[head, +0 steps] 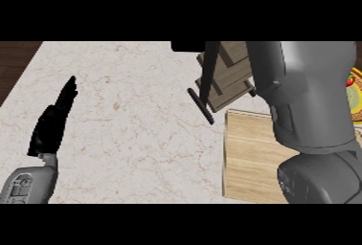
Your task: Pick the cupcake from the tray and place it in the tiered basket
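Your right forearm [311,119] fills the right side, hiding its hand, grip unknowable, and may bump the basket [226,76]; left hand [53,122] rests open, empty.

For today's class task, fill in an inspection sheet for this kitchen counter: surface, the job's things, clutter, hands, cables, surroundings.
Surface: pale marbled counter, bare across the left and middle.
Job's things: light wooden tray at the right, partly hidden by the right forearm; tiered basket with dark frame behind it; cupcake not seen.
Clutter: a colourful rim at the right edge, unidentifiable.
Hands: left hand open, resting at the left, fingers up; right hand not in view.
Cables: nothing seen.
Surroundings: dark wood floor beyond the counter's left edge.
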Available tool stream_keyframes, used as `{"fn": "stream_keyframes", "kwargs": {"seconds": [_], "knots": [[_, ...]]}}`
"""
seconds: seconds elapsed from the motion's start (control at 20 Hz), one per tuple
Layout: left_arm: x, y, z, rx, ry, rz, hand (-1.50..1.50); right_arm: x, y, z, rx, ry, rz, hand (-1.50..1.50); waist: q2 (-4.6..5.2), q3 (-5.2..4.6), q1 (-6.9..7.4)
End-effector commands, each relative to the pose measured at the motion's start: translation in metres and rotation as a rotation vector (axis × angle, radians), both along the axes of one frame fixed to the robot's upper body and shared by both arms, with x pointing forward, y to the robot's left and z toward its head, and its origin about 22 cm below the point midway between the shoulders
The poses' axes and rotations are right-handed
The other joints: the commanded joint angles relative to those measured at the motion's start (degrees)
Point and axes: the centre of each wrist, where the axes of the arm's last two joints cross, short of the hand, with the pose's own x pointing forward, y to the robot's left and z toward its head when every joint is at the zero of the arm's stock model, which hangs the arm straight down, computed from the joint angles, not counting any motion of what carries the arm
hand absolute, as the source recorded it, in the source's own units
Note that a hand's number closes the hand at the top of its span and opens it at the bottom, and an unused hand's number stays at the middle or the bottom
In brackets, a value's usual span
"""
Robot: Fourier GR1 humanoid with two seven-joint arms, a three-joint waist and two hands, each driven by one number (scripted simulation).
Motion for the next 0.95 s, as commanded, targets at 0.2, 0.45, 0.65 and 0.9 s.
{"fn": "stream_keyframes", "kwargs": {"seconds": [0.2,0.45,0.65,0.9], "knots": [[-0.003,0.001,-0.006,-0.006,0.027,0.012,0.00,-0.031,0.003,0.052,0.188,-0.199,-0.235,-1.50,-0.81,-0.03,-0.73],[-0.004,0.011,-0.001,-0.006,0.038,0.012,0.00,-0.053,-0.010,0.078,0.261,-0.228,-0.255,-1.50,-1.91,0.02,-1.05],[0.001,0.003,0.005,-0.002,0.019,0.015,0.00,-0.068,-0.010,0.085,0.252,-0.266,-0.254,-1.50,-2.27,0.01,-0.89],[-0.007,0.003,-0.017,-0.022,0.055,0.033,0.00,-0.104,-0.011,0.104,0.255,-0.366,-0.218,-1.50,-2.67,-0.04,-1.72]]}}
